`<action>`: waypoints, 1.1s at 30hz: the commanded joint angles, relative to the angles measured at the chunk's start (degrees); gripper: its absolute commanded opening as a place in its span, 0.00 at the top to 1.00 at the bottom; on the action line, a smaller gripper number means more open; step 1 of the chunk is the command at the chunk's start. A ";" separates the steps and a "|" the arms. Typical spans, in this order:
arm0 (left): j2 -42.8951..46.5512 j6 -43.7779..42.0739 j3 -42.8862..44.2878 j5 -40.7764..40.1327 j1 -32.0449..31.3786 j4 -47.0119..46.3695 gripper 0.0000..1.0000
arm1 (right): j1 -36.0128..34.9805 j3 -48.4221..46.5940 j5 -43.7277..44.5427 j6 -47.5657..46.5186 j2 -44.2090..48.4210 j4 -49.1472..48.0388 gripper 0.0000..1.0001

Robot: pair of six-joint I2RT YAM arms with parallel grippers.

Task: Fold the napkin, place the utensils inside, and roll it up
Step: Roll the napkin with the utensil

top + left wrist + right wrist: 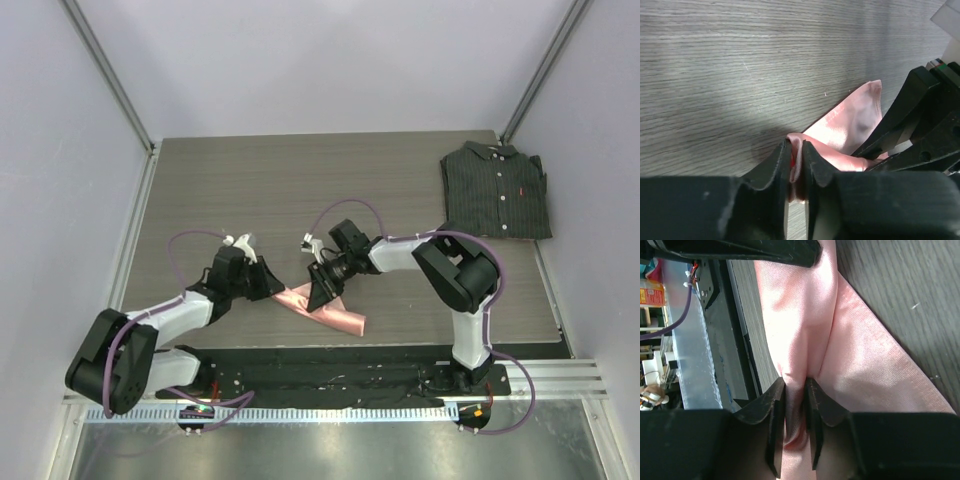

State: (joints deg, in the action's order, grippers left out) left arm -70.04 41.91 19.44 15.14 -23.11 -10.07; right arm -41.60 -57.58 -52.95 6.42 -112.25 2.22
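The arms cover part of the napkin (338,319) from above, and the inside of its folds cannot be seen. It is shiny pink, bunched into a long strip on the near side of the table (300,180). The left gripper (796,150) and the right gripper (796,385) are each almost closed, pinching a fold of it.

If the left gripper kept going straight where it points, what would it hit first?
The left gripper pinches the napkin; beyond that, probably the bare table, though depth is unclear.
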 commanded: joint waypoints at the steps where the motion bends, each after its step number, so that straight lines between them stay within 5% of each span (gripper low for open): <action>1: -0.36 -0.51 0.33 -0.10 0.26 -2.60 0.88 | 0.03 -0.16 7.58 0.96 4.03 0.42 0.69; 5: -0.89 -1.30 2.78 -0.89 0.26 2.14 1.00 | -0.14 -0.34 18.20 2.20 10.98 2.52 0.56; 11: -3.08 -2.36 8.32 -2.56 0.26 14.18 1.00 | -6.37 1.15 35.69 -3.68 22.49 3.23 0.40; 22: -9.50 -2.36 15.18 -2.83 0.35 24.65 1.00 | -23.59 4.06 61.10 -15.98 21.28 -0.46 0.29; 33: -11.43 -2.01 15.63 -0.81 0.44 23.78 1.00 | -26.16 3.97 64.37 -18.63 15.92 -0.81 0.30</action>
State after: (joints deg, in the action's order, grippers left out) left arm -80.29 40.27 34.41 13.78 -22.85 11.92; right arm -67.61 -53.54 8.01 -10.66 -95.35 4.27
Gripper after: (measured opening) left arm 0.026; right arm 0.710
